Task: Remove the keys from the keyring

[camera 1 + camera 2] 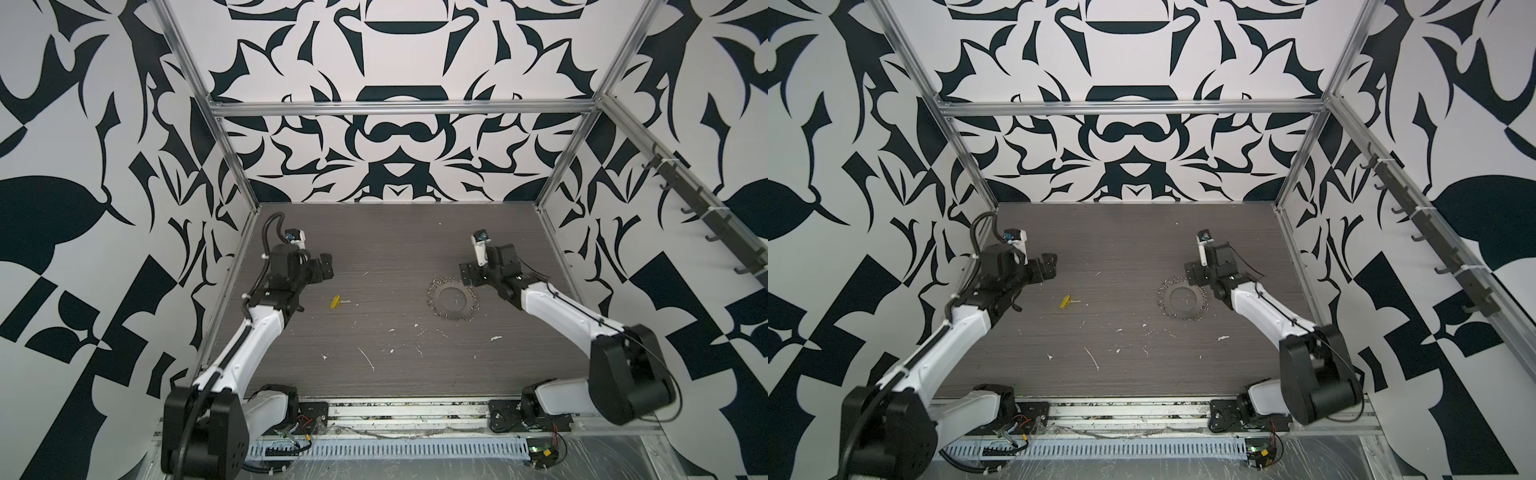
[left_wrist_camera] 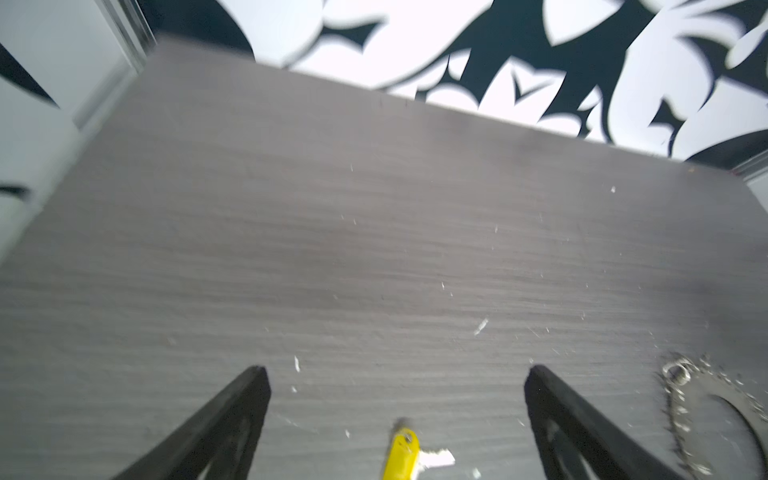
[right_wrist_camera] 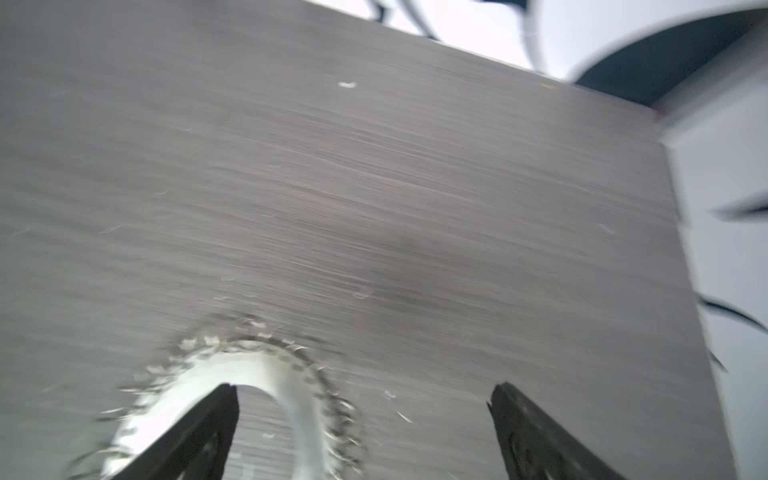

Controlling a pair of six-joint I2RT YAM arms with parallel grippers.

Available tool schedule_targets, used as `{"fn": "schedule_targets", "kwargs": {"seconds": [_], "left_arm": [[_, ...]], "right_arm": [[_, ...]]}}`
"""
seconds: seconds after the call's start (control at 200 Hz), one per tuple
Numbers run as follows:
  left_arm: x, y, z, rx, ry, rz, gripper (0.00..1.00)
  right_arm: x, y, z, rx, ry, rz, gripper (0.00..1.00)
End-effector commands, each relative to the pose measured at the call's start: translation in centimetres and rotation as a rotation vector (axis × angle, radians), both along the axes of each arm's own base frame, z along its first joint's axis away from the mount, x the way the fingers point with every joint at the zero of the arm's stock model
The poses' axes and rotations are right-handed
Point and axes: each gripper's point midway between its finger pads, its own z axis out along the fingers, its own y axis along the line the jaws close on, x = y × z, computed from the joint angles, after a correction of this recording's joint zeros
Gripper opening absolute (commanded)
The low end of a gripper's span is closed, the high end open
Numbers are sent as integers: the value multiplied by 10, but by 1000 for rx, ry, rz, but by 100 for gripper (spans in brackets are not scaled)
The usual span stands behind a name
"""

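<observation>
Both end effectors are spread wide with nothing between their fingers. On the left wrist view the left end effector (image 2: 397, 370) has its two black fingers well apart over bare table (image 1: 395, 249), and the key (image 2: 403, 453), yellow head and short silver blade, lies flat on the wood below the gap, touching neither finger. In both top views that key (image 1: 338, 301) sits left of centre, just to the near right of the left end effector and well apart from the keyring (image 1: 453, 316). The right end effector (image 3: 363, 388) is also open. On its blurred wrist view one finger crosses in front of the keyring's bright rim, but I cannot tell whether it touches. From above, this end effector stands at the far right edge of the keyring, which lies flat on the table right of centre, a grey disc with a wide hole. Small silver wire loops (image 1: 434, 286) fringe its rim. White flecks (image 1: 368, 359) are scattered on the near part of the table.
</observation>
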Motion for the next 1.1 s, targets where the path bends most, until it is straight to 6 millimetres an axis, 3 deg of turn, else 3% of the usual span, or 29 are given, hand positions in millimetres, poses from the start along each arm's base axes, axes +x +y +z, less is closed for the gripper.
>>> {"fn": "schedule_targets", "kwargs": {"seconds": [0.0,0.145,0.37,0.505,0.645,0.865,1.0,1.095], "left_arm": [[7,17,36,76,-319,68,99],[4,40,23,148,-321,183,99],[-2,70,5,190,-311,273,99],[-1,76,4,186,-335,291,99],[0,80,-5,195,-370,297,99],[2,82,-13,236,-385,291,99],[0,79,-41,235,-261,260,99],[-2,78,-51,213,-315,261,99]], "right_arm": [[2,-39,10,12,-230,-199,100],[-6,-59,1,-45,-346,-269,100],[-2,-59,-32,-58,-403,-249,100],[-6,-54,-33,-44,-419,-212,100],[1,-51,-35,-56,-392,-203,100],[3,-58,-35,-61,-381,-244,100],[3,-60,-36,-64,-379,-256,100],[3,-61,-36,-66,-378,-257,100]]}}
